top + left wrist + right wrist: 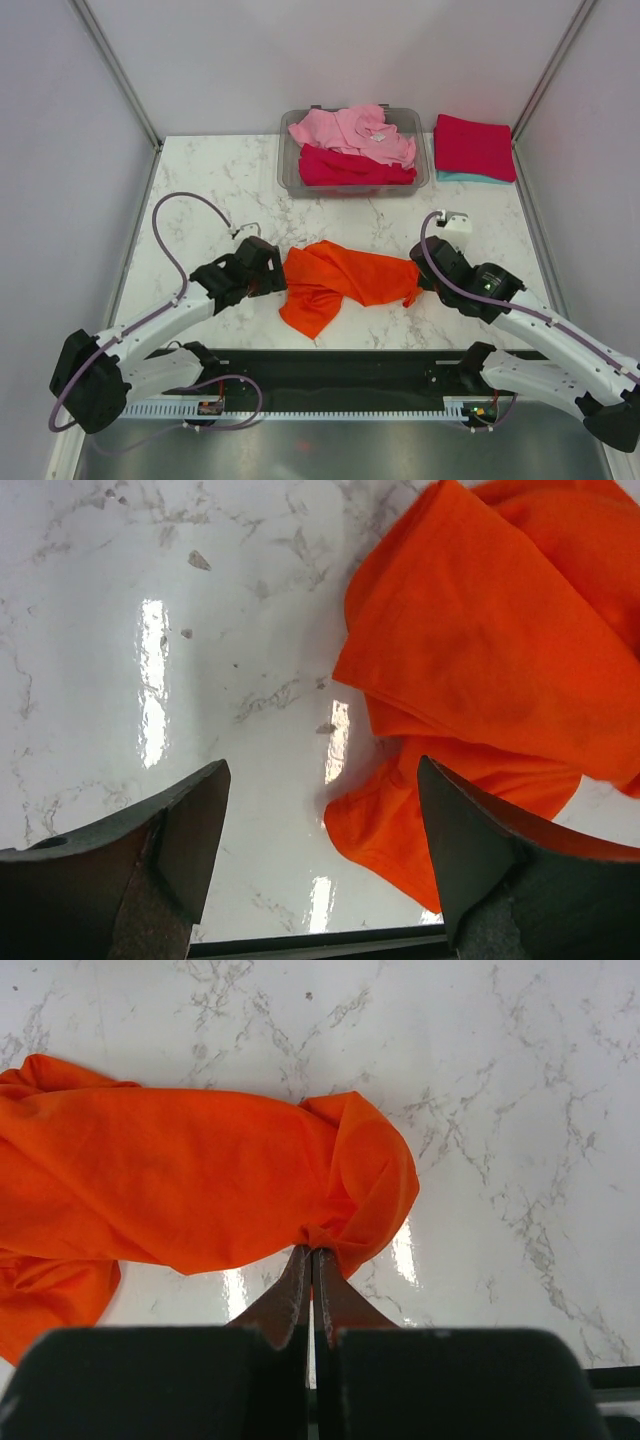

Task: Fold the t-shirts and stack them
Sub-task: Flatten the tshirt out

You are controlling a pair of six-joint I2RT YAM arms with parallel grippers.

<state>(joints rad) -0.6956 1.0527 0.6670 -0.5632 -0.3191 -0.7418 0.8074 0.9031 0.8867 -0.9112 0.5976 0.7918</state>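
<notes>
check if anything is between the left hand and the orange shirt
Nothing visible does. The left hand is open over the bare marble table, and the orange shirt lies just ahead of its fingertips. The right hand is shut on the shirt's other end.

The top external camera sits high and behind the near edge of the desk [200,190], looking down and forward from far enough to take in its whole surface. The left wrist camera looks steeply down from close above the desk, with its own gripper [323,763] framing the bottom edge. The right wrist camera looks down past its gripper [310,1252] from higher up. All three views share the orange t-shirt [350,275]. The two wrist views catch its opposite ends.
</notes>
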